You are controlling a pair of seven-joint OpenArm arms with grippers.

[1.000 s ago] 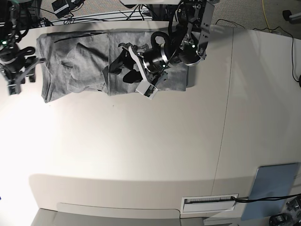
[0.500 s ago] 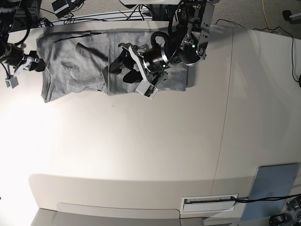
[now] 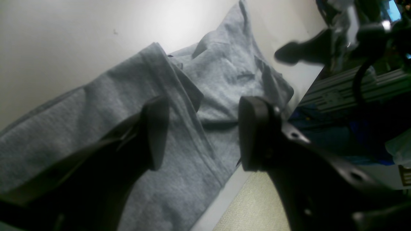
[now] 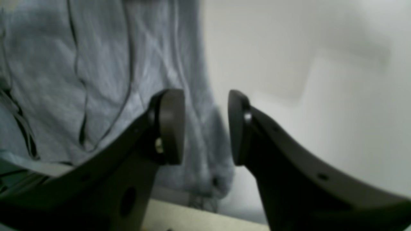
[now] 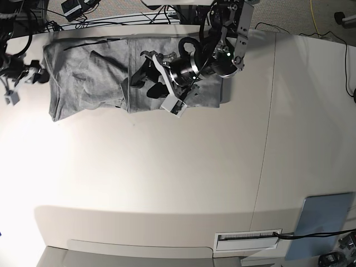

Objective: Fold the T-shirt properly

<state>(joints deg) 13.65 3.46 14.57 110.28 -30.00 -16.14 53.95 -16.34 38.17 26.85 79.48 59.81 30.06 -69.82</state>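
Note:
The grey T-shirt [image 5: 94, 78] lies crumpled and partly folded along the table's far edge, plain side showing. My left gripper [image 5: 142, 82] hovers over its middle, open and empty. In the left wrist view the left gripper [image 3: 202, 134] straddles a folded hem of the T-shirt [image 3: 96, 106], with the fingers [image 3: 157, 131] wide apart. My right gripper [image 5: 40, 75] is at the shirt's left edge. In the right wrist view the right gripper [image 4: 205, 126] is open, with the edge of the T-shirt [image 4: 106, 64] below and behind the gap, and no cloth pinched.
A blue-grey flat panel [image 5: 322, 219] lies at the front right corner. Cables and gear [image 5: 83, 8] crowd the space beyond the far edge. The table edge drops to carpet [image 3: 253, 205] just past the shirt. A slot with a label [image 5: 248, 239] sits near the front.
My right gripper has moved toward the far side and closer to the shirt's left edge. My left arm has barely moved. The shirt lies as before.

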